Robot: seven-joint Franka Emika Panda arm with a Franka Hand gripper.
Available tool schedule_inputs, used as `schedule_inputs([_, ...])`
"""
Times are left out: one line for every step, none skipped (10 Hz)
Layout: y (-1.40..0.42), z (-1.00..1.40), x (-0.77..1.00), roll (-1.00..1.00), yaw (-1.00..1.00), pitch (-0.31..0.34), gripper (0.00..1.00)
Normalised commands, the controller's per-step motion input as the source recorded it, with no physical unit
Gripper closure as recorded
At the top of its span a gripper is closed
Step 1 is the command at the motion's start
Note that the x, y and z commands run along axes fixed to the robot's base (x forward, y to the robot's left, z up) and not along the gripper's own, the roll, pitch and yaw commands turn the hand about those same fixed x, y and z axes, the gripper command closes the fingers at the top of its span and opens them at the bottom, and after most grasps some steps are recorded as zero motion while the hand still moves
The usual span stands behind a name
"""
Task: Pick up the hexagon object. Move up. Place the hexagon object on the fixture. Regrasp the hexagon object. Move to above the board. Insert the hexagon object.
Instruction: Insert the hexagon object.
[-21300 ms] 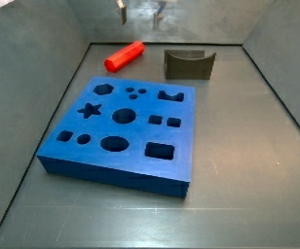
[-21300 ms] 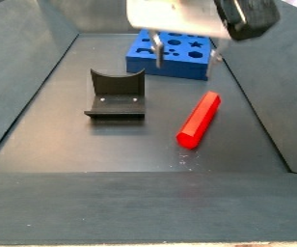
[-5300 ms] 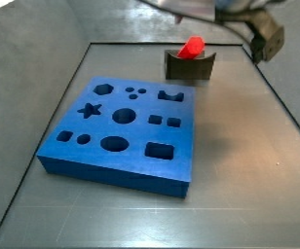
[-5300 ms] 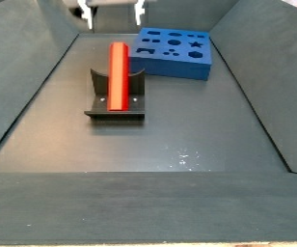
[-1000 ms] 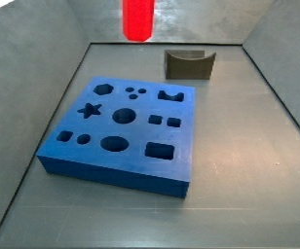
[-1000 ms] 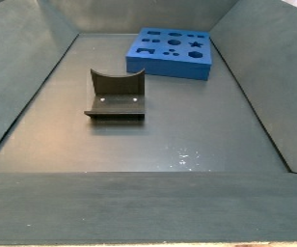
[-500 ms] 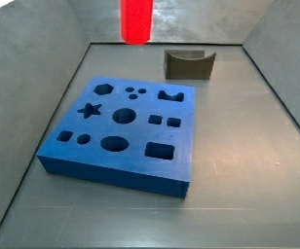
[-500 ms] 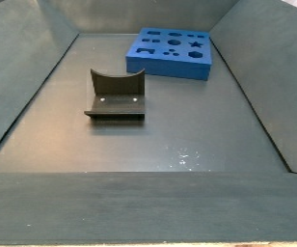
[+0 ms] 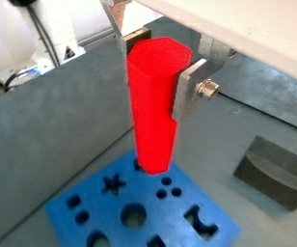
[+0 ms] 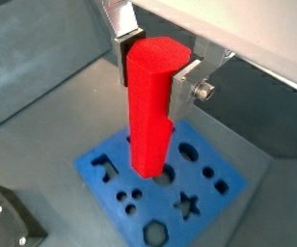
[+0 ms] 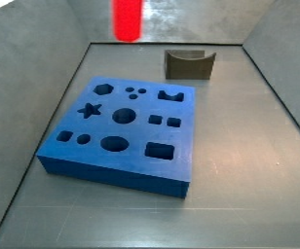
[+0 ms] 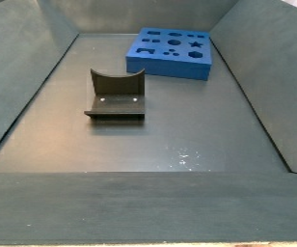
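Note:
In both wrist views my gripper (image 9: pixel 155 66) (image 10: pixel 158 68) is shut on the top of the red hexagon object (image 9: pixel 154 111) (image 10: pixel 151 106), which hangs upright high above the blue board (image 9: pixel 125 207) (image 10: pixel 164 193). Its silver fingers (image 9: pixel 190 85) press the bar's sides. In a side view only the bar's lower part (image 11: pixel 126 19) shows, at the upper edge, above the middle of the board (image 11: pixel 120 126); the gripper is out of that frame. The dark fixture (image 11: pixel 188 64) (image 12: pixel 115 94) stands bare. It also shows in both wrist views (image 9: pixel 276 169) (image 10: pixel 7 224). The board lies at the far end in a side view (image 12: pixel 172 52).
Grey walls (image 11: pixel 42 78) (image 12: pixel 29 68) enclose the work floor on all sides. The board's cut-outs include a star (image 11: pixel 92 111) and round holes (image 11: pixel 123 117). Cables and a white stand (image 9: pixel 48 43) lie outside the wall.
The hexagon object has been picked up and now hangs at the top edge of the side view; the board and fixture have not moved.

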Motion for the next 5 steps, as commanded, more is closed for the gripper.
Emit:
schedule_inputs([0.32,-0.16,-0.85,-0.18,-0.28,-0.043,1.0])
schedule_inputs([0.23,-0.18,-0.84,-0.18,-0.36,-0.054,1.0])
schedule_inputs([0.12,-0.33,-0.75,-0.25,-0.43,-0.097,1.0])
schedule_inputs([0.13,-0.01,-0.03,-0.08,-0.05,-0.027,1.0])
schedule_inputs([-0.02,0.0,0.0,0.01,0.0,0.0,1.0])
